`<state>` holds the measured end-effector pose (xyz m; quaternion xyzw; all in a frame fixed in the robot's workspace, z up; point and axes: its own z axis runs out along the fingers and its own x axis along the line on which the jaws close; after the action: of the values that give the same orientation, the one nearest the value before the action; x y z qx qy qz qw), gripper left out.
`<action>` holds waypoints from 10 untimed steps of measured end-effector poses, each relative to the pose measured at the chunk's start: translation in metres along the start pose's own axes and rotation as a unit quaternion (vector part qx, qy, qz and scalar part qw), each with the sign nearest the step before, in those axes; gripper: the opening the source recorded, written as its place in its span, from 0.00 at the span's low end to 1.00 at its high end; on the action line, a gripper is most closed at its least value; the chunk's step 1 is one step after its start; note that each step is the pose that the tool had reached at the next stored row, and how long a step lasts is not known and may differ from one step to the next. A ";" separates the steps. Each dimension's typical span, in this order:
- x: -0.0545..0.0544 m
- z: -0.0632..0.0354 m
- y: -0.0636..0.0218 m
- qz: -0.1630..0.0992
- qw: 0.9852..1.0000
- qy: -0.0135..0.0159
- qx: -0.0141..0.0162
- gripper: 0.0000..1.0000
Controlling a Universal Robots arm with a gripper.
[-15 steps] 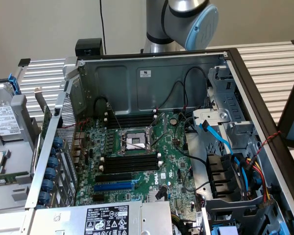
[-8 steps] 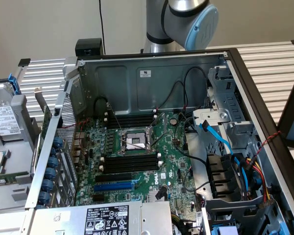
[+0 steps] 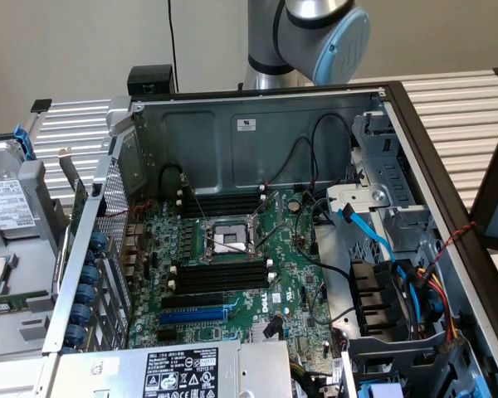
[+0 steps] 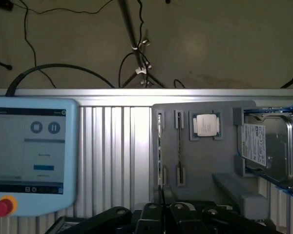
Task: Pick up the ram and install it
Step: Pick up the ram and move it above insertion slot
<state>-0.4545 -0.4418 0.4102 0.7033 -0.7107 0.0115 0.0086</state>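
Wrist view showed the ram (image 4: pixel 159 146) standing on its long edge in a narrow groove of the grey parts tray (image 4: pixel 205 170), seen nearly edge-on as a thin green-and-dark line. Its long axis ran straight away from the gripper (image 4: pixel 162 197), in line with the gap between the black fingers, so the stick lay directly ahead of the claw rather than off to one side. Its near end came right up to the fingertips. The jaws stood narrow, almost closed, with barely a sliver between them; whether they were pinching the stick's near end or merely poised at it could not be told. On the same tray a processor chip (image 4: pixel 206 126) sat in a square pocket beyond a second narrow groove, and a hard drive (image 4: pixel 263 146) rested in a bracket further along. A teach pendant (image 4: pixel 34 151) with a red stop button lay on the ribbed table (image 4: pixel 112 146), well apart from the ram on its other side. Exterior view showed the arm (image 3: pixel 315 33) behind the open computer case (image 3: pixel 216 133), whose motherboard (image 3: pixel 295 274) lay flat. Its long black memory slots (image 3: pixel 220 276), with white clips at their ends, flanked the processor socket (image 3: pixel 227 239). Those slots looked unfilled, so by my reading the install had not been done, and the ram sat in the tray, away from the board.
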 end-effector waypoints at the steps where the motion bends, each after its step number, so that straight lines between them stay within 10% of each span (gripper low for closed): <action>1: -0.001 -0.0012 -0.0008 0.000 1.000 0.000 0.001 0.12; 10: -0.005 -0.0118 -0.0163 0.000 1.000 -0.001 0.011 0.12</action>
<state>-0.4383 -0.4370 0.4219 0.7031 -0.7108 0.0185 -0.0001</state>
